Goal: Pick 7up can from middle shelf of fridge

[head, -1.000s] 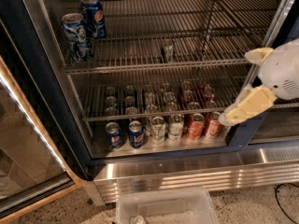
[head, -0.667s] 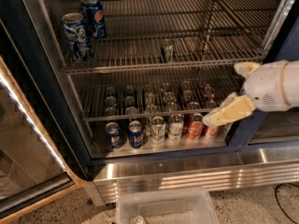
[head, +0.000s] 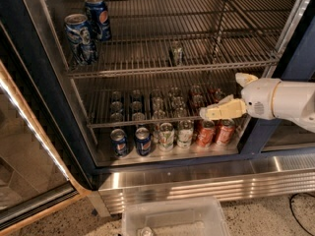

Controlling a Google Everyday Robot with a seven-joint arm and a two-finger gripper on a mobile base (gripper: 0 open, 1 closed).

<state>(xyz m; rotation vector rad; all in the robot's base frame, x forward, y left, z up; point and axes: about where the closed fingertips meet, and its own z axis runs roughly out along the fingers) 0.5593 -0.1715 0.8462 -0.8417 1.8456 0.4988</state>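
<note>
Nothing is picked yet: the 7up can (head: 175, 53) stands on the middle shelf (head: 147, 69) of the fridge (head: 29, 82), while the hand (head: 220, 95), open and empty, hovers lower and to the right. That shelf holds one 7up can and the shelf above holds two Pepsi cans (head: 78, 36). The lower rack (head: 98, 124) fronts two blue cans (head: 130, 141), two pale cans (head: 174, 134) and two orange-red cans (head: 214, 132), with more behind that I cannot count.

Gripper (head: 223, 97) hovers at the right of the fridge (head: 30, 63), about level with the middle shelf (head: 241, 59) holding the 7up can (head: 175, 53)
</note>
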